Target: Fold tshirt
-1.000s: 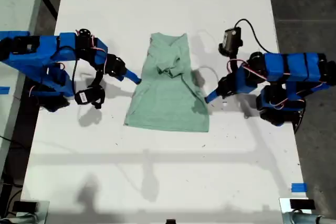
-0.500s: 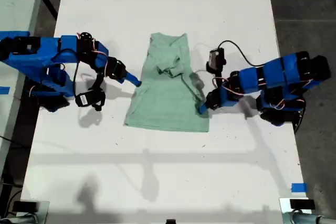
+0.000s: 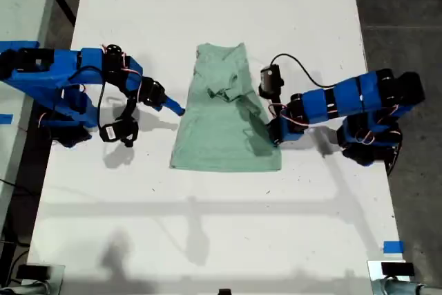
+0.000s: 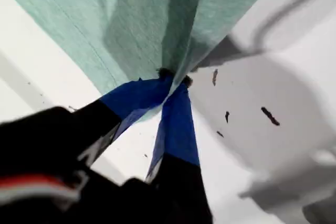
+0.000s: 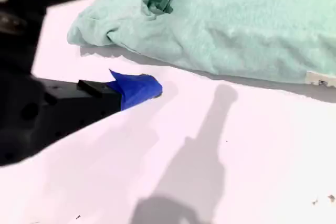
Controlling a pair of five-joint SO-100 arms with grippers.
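- The tshirt (image 3: 224, 115) lay on the white table (image 3: 207, 226), about midway between the two blue arms, partly folded into a narrow shape
- Its long axis ran from the far end of the table toward the near end in the exterior view; the bunched collar end pointed to that view's top and the wider straight hem to its bottom
- You had my first gripper (image 4: 173, 80) at the shirt's edge on the exterior view's right, near the hem; its blue fingers (image 4: 176, 129) met at their tips with a fold of the green cloth pinched between them
- You had my second gripper (image 5: 168, 30) beside the shirt's edge on the exterior view's left, at mid-length; its jaws stood well apart, one tip over the cloth and the other on the bare table, and gripped nothing
- A strip of blue tape (image 3: 392, 246) sat near the table's corner at the exterior view's lower right
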